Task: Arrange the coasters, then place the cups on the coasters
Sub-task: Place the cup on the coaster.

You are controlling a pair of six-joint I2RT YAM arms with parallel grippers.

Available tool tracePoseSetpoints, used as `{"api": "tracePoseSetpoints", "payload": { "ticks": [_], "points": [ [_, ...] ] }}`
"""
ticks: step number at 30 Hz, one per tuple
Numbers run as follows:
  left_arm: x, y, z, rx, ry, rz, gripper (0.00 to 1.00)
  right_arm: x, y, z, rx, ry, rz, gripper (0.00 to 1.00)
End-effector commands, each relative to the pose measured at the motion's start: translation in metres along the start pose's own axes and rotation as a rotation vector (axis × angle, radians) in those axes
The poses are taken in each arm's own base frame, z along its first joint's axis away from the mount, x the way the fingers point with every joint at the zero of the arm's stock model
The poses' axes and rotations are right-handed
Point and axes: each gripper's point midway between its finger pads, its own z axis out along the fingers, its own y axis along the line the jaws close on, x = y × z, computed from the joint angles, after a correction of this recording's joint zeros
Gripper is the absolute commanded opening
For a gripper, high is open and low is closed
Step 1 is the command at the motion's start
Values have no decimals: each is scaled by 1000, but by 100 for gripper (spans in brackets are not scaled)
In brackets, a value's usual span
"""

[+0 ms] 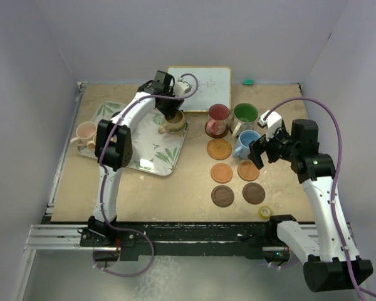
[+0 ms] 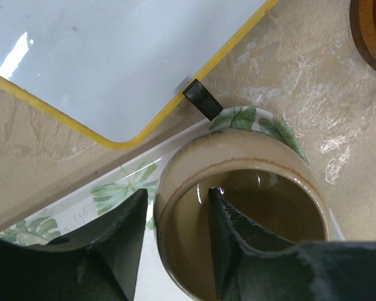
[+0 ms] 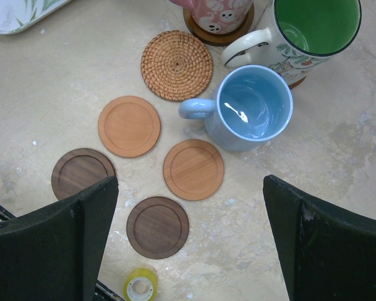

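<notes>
Operator: status on the left arm?

Engineer: left gripper (image 2: 177, 195) is over the tan mug (image 1: 173, 120), which stands on the leaf tray (image 1: 147, 162) at its far right corner. One finger is inside the cup and one outside, with the rim wall between them. My read is that the body's too wide to span, so you pinch the wall. A sliver of tray shows between the outer finger and the wall, so it's not biting yet. Confirm before you lift.

Operator: right arm?

Engineer: right gripper (image 3: 189, 182) is spread wide with nothing in it, hanging above the free coasters. That puts it well apart from your left arm.

Operator: where does the mug go?

Engineer: five discs are bare: the woven coaster (image 3: 177, 65), two orange coasters (image 3: 129, 125) and two dark coasters (image 3: 157, 227). The red mug (image 1: 218, 116) and green mug (image 1: 245, 114) each sit on a disc already. The blue mug (image 3: 254, 108) is on the table beside them, and I see no disc under it.

Operator: clearance?

Engineer: the whiteboard (image 1: 203, 78) edge lies just beyond the tray corner, so you have no room that way. Go straight up over the tray lip, then right across bare table. The woven coaster is nearest, but the blue mug's handle is just beside it, so approach from the tray side. The tape roll (image 1: 265, 212) sits at the near edge, out of your path.
</notes>
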Motion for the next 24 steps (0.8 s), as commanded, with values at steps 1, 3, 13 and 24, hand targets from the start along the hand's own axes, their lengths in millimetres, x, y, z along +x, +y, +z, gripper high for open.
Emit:
{"api": "tracePoseSetpoints", "payload": {
  "ticks": [1,3,13,24],
  "points": [
    [-15,7,-5,-40,-21,37,35,-9,-2,-1,7,-40,-26,99],
    [-14,7,-4,-42,-17,44,33,-9,-2,-2,8,-42,-27,99],
    [-14,4,-2,-44,-9,64,19,-10,-2,-2,9,-44,-28,99],
    [-17,-2,-27,-57,-12,120,3,-10,-2,-3,16,-50,-31,99]
  ]
}}
